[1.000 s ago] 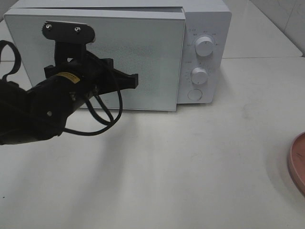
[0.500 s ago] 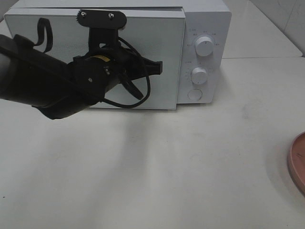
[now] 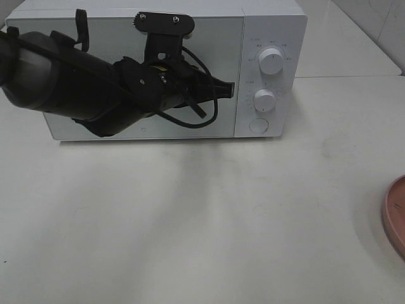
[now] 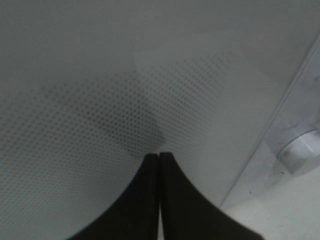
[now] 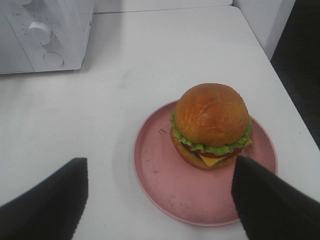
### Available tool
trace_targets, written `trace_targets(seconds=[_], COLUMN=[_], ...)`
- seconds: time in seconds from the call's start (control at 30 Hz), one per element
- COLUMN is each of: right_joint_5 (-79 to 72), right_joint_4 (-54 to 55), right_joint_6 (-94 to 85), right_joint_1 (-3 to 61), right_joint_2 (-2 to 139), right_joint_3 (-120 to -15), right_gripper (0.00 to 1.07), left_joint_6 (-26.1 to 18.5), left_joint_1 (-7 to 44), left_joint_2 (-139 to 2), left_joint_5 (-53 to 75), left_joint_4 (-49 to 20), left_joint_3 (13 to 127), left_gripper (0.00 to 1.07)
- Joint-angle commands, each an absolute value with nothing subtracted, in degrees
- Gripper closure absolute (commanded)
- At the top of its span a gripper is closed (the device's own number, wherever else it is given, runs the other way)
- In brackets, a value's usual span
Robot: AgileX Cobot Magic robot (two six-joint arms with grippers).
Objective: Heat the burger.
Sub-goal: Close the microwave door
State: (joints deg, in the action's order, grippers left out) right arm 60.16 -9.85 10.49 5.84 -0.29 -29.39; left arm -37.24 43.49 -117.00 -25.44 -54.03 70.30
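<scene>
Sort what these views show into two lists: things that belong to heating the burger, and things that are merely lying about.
Belonging to the job:
- burger, sitting on the pink plate
- microwave, door shut
- left gripper, shut, tips at the microwave door
- right gripper, open above the plate

Just lying about:
- nothing visible; only the white table underneath

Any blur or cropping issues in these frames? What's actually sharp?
Exterior high: even light, soft shadow under the left arm, pink plate cut off at the edge. Left wrist: microwave door fills the frame, soft; shut left gripper dark. Right wrist: burger sharp, right gripper fingers blurred at the corners.
</scene>
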Motion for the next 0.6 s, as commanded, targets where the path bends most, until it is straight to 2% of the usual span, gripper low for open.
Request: trace_targets(seconds=[0.03,0.13,0.5,0.57,0.6], right_joint_5=[59.8,59.8,59.8,59.8,59.8], right_joint_4=[-9.9,-9.9,-9.9,-9.9,-9.9], right_joint_6=[10.3,10.3,10.3,10.3,10.3], right_joint_1=[5.4,5.4,5.4,5.4,5.4], right_joint_2=[-1.8,-1.8,-1.8,-1.8,-1.8], right_joint_3=[-29.3,-29.3,-29.3,-29.3,-29.3], right_gripper=[0.31,0.31,0.31,0.31,0.31], left_joint_6=[-37.6,-38.8,-39.0,-39.0,-39.0], left_joint_1=[41.1,42.1,46.4,46.4,46.4], left_joint_2=[-116.8,-115.3,-109.7,-109.5,-108.8], left_joint_5=[-32.0,-28.2,-23.5,-21.9,-15.8], left_joint_4=[-54.7,-54.8,-54.9,-54.9,-54.8], left_joint_3=[72.4,71.4,63.4,63.1,62.9], left_gripper=[1.07,1.07,1.05,1.01,0.86])
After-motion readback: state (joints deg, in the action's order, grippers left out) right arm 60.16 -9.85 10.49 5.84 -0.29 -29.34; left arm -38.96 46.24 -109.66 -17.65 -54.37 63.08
